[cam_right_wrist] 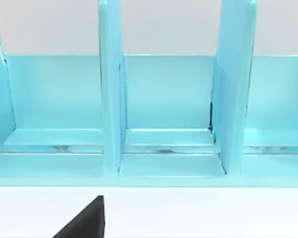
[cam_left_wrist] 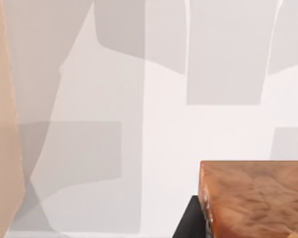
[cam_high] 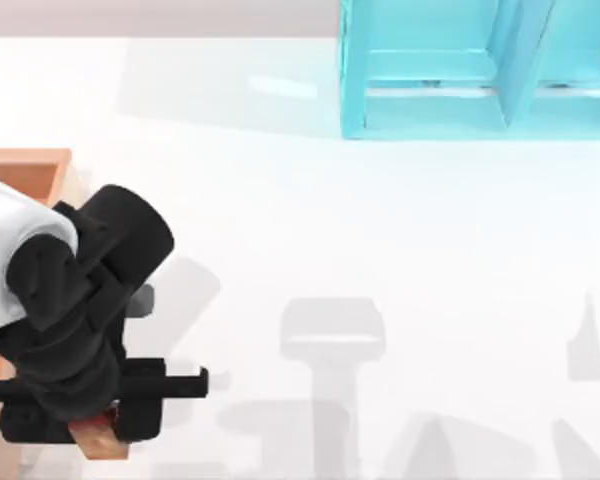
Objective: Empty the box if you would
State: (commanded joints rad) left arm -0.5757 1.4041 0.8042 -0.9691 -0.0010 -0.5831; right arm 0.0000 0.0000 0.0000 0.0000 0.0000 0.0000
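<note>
The box (cam_high: pixel 26 156), a tan-rimmed wooden tray with an orange-brown floor, lies at the table's far left, mostly under my left arm. My left gripper (cam_high: pixel 98 432) hovers by the box's right rim near the front edge, shut on a brown wooden block (cam_high: pixel 106 442). In the left wrist view the block (cam_left_wrist: pixel 256 198) shows a grained reddish-brown face with a black finger (cam_left_wrist: pixel 191 222) against its side, and the box's rim (cam_left_wrist: pixel 2 129) runs along one edge. A black part of my right gripper's finger (cam_right_wrist: pixel 85 222) shows in the right wrist view, facing the shelf.
A turquoise shelf-like frame (cam_high: pixel 430 110) with upright dividers stands at the back right; the right wrist view shows its open compartments (cam_right_wrist: pixel 169 99). White tabletop (cam_high: pixel 380 250) spreads between box and frame, crossed by grey shadows.
</note>
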